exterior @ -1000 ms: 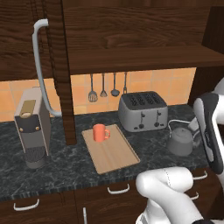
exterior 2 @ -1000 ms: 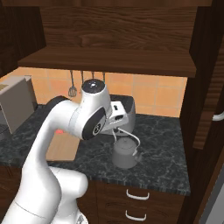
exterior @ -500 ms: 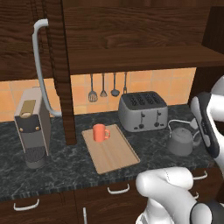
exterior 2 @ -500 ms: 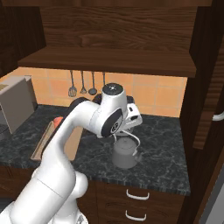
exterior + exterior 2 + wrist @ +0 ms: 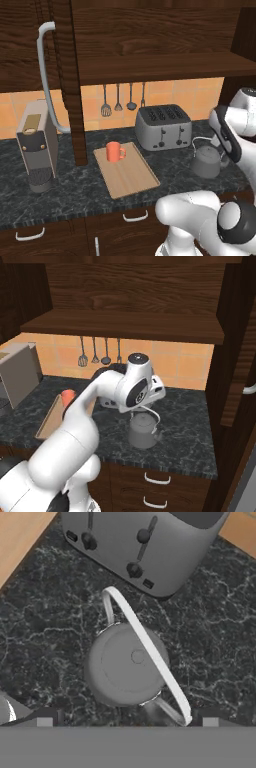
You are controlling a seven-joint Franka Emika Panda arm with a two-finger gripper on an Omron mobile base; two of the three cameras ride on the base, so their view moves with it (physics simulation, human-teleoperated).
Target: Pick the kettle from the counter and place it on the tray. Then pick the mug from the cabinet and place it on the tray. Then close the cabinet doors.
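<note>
The dark grey kettle point(image 5: 125, 669) stands upright on the black speckled counter point(image 5: 215, 632), its thin wire handle point(image 5: 145, 644) arched over the lid. My gripper point(image 5: 127, 719) hangs straight above it, open, one fingertip on either side and nothing between them. From the base, the kettle point(image 5: 206, 161) point(image 5: 143, 431) sits right of the tan wooden tray point(image 5: 127, 172). An orange-red mug point(image 5: 115, 151) stands at the tray's far edge. The cabinet door point(image 5: 69, 75) with its grey bar handle point(image 5: 46, 75) stands open.
A boxy grey toaster point(image 5: 163, 126) point(image 5: 145, 547) stands just behind the kettle. A coffee machine point(image 5: 37, 145) is at the left of the counter. Utensils point(image 5: 118, 97) hang on the tiled wall. The right cabinet door point(image 5: 240, 356) juts out at the right.
My arm has swung to the right and brought the hand over the kettle. The kettle, mug and tray have stayed put.
</note>
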